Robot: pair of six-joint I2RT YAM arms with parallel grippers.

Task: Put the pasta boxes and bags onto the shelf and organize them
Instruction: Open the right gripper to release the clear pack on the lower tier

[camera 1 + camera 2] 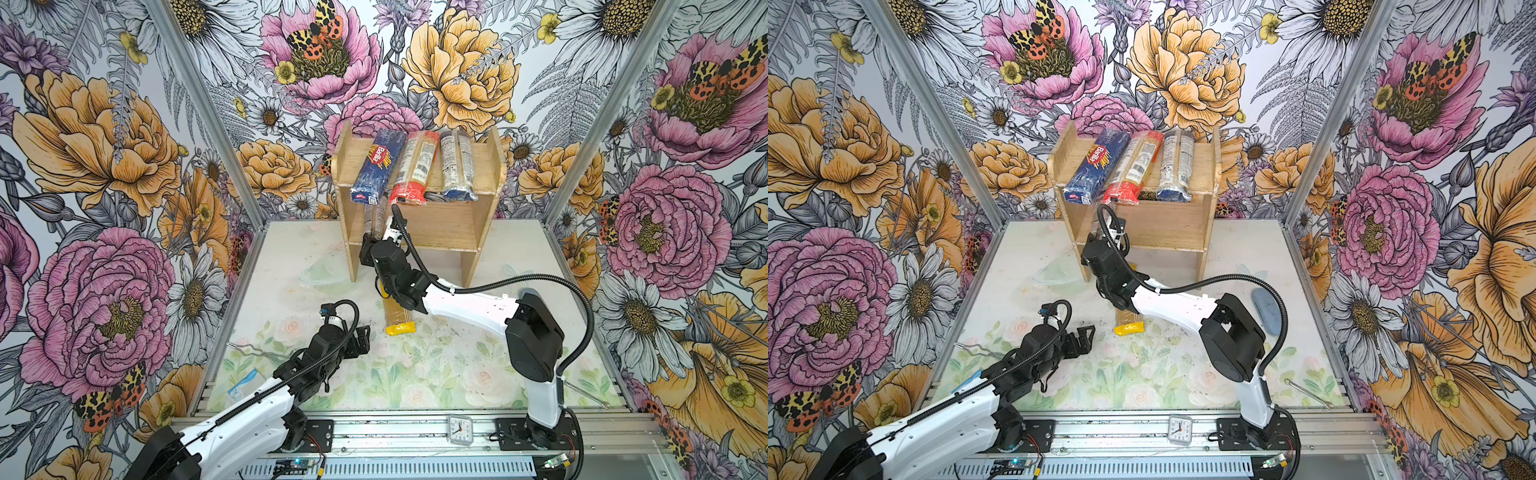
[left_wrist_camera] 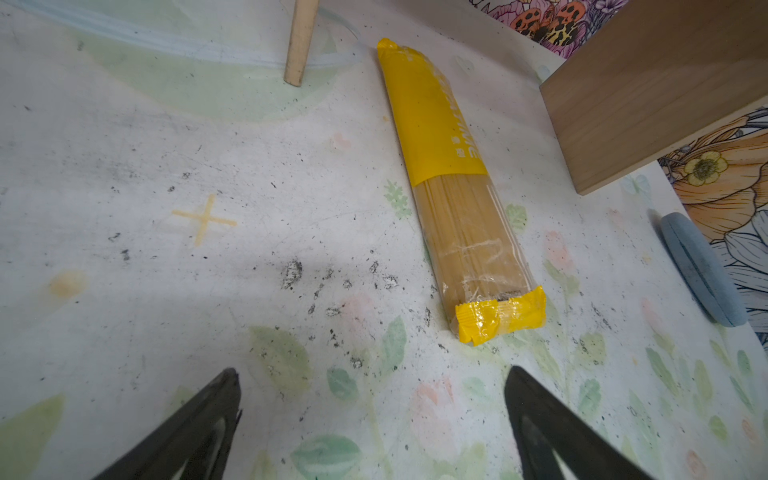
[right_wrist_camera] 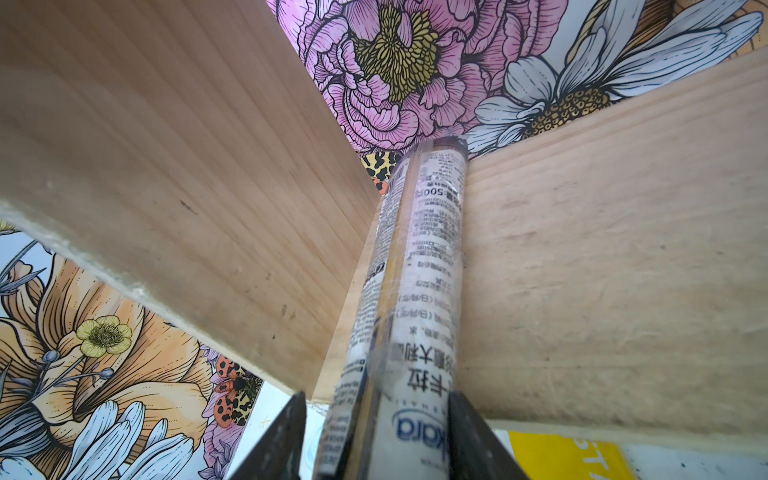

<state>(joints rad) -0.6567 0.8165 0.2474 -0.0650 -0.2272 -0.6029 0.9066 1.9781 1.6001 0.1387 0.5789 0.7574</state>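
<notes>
The light-wood shelf (image 1: 457,224) (image 1: 1163,226) stands at the back of the table. Its top tier carries a blue Barilla box (image 1: 378,166), a red-ended bag (image 1: 415,168) and a dark-ended bag (image 1: 455,166). My right gripper (image 1: 374,239) (image 3: 377,395) is at the lower tier's left end. A grey-labelled bag (image 3: 424,291) lies between its fingers along the side panel. One finger stands off the bag with a gap, so the gripper is open. A yellow-ended bag (image 1: 399,322) (image 2: 461,208) lies on the table, partly under the right arm. My left gripper (image 1: 361,336) (image 2: 374,370) hovers open and empty just short of it.
A grey-blue oval object (image 1: 1266,309) (image 2: 702,270) lies near the right wall. A white-blue packet (image 1: 243,384) and a bent wire (image 1: 253,349) lie at the left front. A metal tool (image 1: 1308,392) is at the right front, a small clock (image 1: 459,430) on the rail.
</notes>
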